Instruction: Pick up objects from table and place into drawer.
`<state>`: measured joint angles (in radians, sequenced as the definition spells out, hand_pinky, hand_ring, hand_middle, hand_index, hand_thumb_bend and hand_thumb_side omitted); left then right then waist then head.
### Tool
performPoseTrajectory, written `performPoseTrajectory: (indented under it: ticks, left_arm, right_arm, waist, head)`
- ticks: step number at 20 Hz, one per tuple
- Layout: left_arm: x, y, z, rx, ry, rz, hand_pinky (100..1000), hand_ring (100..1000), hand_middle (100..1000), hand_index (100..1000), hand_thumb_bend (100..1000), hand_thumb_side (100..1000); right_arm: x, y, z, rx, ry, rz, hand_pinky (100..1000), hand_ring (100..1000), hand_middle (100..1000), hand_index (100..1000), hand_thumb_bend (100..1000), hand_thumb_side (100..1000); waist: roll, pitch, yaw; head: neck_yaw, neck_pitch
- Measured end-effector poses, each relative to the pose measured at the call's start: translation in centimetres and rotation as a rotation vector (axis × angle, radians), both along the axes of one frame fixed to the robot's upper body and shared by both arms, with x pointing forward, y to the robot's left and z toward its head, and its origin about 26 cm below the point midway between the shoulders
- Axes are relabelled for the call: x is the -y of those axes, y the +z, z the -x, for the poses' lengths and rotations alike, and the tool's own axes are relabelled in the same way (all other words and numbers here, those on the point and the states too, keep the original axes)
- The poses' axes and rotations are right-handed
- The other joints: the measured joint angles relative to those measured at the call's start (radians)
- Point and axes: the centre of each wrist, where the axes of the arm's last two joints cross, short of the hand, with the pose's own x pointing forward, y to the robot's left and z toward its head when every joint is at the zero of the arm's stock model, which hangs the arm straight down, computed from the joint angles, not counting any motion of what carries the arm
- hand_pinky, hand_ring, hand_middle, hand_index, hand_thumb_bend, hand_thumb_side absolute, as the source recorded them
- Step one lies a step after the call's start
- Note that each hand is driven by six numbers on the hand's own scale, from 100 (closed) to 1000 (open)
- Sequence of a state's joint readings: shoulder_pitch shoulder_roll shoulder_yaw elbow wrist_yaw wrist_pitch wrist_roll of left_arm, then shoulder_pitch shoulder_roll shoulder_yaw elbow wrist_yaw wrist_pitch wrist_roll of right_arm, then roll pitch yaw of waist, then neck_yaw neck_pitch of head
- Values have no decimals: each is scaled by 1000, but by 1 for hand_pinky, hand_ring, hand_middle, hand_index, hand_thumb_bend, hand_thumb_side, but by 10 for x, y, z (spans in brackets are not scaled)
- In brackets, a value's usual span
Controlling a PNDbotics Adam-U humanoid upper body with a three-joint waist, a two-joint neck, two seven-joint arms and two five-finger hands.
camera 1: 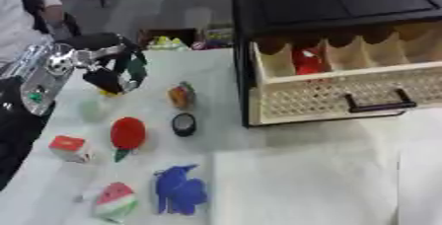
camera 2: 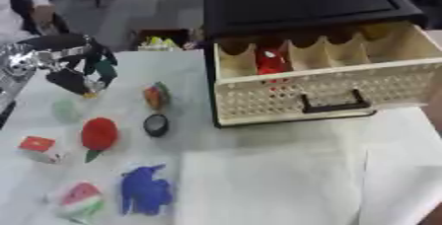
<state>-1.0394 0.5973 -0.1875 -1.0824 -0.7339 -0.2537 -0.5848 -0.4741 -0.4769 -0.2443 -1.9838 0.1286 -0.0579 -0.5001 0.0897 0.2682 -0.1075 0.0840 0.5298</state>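
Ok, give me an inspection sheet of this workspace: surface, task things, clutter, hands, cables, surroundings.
Surface: white table, pale cloth over its near right part.
Drawer: drawer pulled open, divided into compartments, red thing in the second from the left.
Task things: on the table's left, red fruit, blue toy, watermelon slice, red-topped cube, black disc, orange-green thing, pale green thing.
Clutter: box of small items at the far edge.
Hands: left hand over the table's far left, fingers curled, a bit of yellow under it; right hand nothing seen.
Cables: nothing seen.
Surroundings: grey floor; person at far left, not touching.
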Motion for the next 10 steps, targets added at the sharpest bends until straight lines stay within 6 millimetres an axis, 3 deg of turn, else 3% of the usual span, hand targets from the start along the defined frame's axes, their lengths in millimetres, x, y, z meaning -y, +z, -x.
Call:
performPoseTrajectory:
  ticks: [2, 3, 4, 10]
  left_arm:
    - [6, 7, 2, 10, -33, 5, 218, 457, 357, 764, 100, 278]
    - [9, 10, 4, 14, -49, 10, 216, 455, 355, 763, 100, 333]
    - [13, 14, 5, 18, -65, 14, 215, 455, 355, 762, 100, 269]
    - [30, 34, 14, 39, -157, 52, 205, 447, 347, 756, 100, 255]
  right_arm:
    - [-1, -1, 0, -9, 8, 1, 351, 486, 460, 741, 131, 621]
    - [-2, -1, -1, -14, 12, 1, 354, 488, 462, 741, 123, 617]
    - [-4, -2, -1, -20, 18, -1, 356, 488, 462, 741, 120, 616]
    - [-10, -5, -3, -54, 51, -4, 359, 490, 464, 741, 107, 610]
  waist:
    - [0, -16, 5]
    - [0, -22, 6]
    - [0, -29, 7]
    - [2, -68, 18]
  head:
    - [-8, 6]
    - [-12, 10]
    - [-16, 14]
    - [-32, 38]
